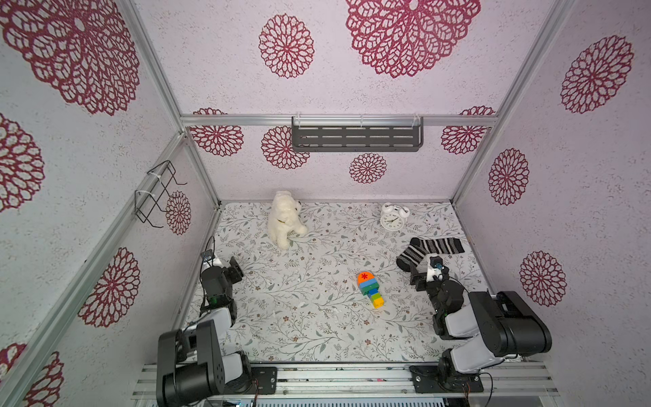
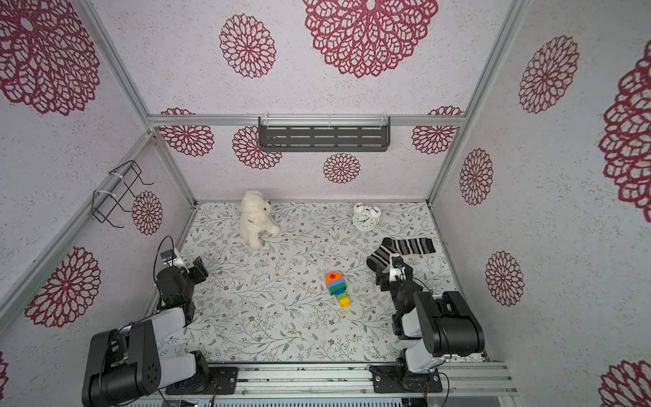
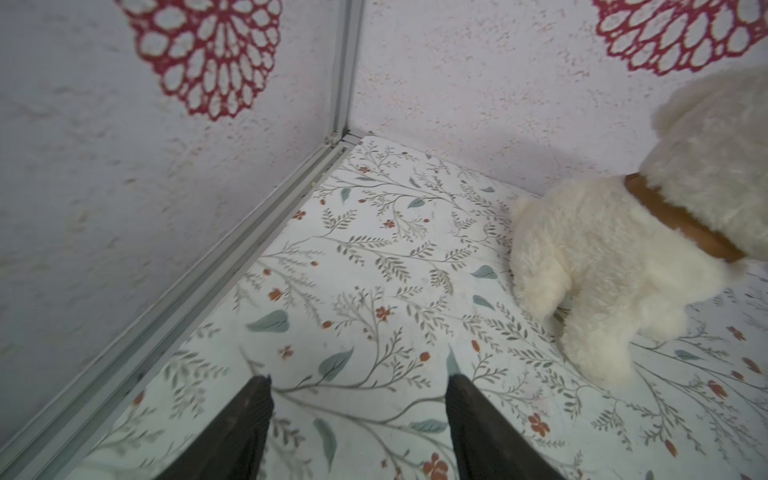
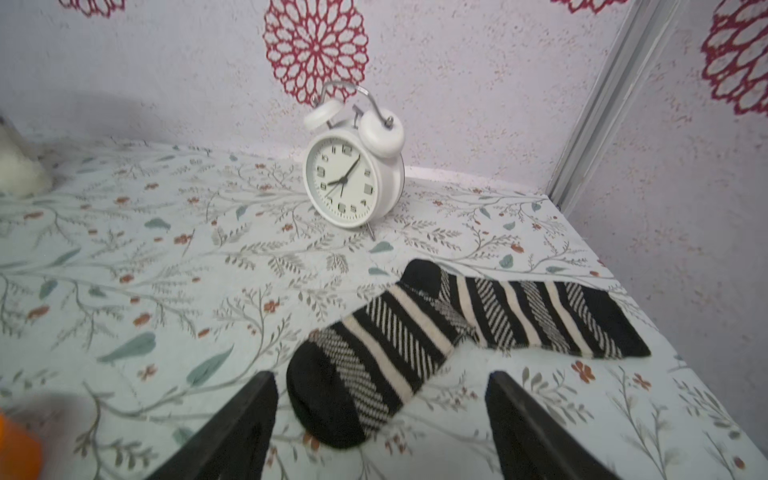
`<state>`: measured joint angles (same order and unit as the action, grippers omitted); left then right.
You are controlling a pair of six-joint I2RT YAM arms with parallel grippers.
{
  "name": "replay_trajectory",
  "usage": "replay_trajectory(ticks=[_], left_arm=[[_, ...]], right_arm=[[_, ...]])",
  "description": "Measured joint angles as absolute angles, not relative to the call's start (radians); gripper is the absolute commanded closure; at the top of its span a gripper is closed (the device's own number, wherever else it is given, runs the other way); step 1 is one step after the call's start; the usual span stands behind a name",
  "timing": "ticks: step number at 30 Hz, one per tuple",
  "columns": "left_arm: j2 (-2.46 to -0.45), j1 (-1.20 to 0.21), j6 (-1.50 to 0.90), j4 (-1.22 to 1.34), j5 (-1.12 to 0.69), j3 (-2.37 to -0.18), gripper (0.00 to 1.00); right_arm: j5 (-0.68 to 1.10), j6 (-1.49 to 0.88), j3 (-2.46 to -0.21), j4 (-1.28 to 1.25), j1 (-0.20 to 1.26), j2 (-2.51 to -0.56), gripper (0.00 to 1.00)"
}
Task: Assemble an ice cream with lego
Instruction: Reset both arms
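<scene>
Nearest, the left arm [image 1: 197, 359] and right arm [image 1: 503, 327] fold up off the front rail [image 1: 345, 378], one at each side of the surface [image 1: 299, 327].

Left hand [image 3: 360, 381] hangs by the side wall, jaws spread wide with nothing between them. The dog [image 3: 602, 266] sits ahead of it and to its right. From this hand the ice cream [image 1: 370, 289] lies well apart, far off to its right across most of the surface. It lies flat with all six bricks joined. Its long axis runs front to back at a slight slant, dome [image 1: 364, 277] at the far end and yellow stem [image 1: 377, 302] toward the rail.

Right hand [image 4: 382, 376] is also wide open and empty, its tips over the toe of the sock [image 4: 374, 365]. The ice cream lies near this hand, just to its left and a little behind its tips. An orange blur at the wrist view's edge is likely the dome.

The build looks done. Should it need lifting, the right arm is nearer, and the jaws would have to close across the stem, square to that axis.
</scene>
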<state>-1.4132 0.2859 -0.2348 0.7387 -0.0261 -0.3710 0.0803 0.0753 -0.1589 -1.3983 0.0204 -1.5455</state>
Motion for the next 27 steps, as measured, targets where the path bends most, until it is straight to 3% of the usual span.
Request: replay_trajectory(ticks=[3, 4, 9, 27], left_arm=[[-1.510, 0.258, -0.205, 0.748, -0.085, -0.440, 0.23], [-1.514, 0.244, -0.192, 0.777, -0.102, -0.432, 0.03], [-1.543, 0.198, -0.146, 0.842, -0.126, -0.396, 0.03], [-1.545, 0.179, -0.114, 0.863, -0.095, -0.398, 0.03]], right_arm=[[0.111, 0.057, -0.187, -1.399, -0.004, -1.544, 0.12], [0.117, 0.054, -0.186, -1.394, -0.006, -1.544, 0.12], [0.140, 0.044, -0.186, -1.377, -0.006, -1.544, 0.01], [0.064, 0.010, -0.179, -1.361, 0.007, -1.544, 0.01]])
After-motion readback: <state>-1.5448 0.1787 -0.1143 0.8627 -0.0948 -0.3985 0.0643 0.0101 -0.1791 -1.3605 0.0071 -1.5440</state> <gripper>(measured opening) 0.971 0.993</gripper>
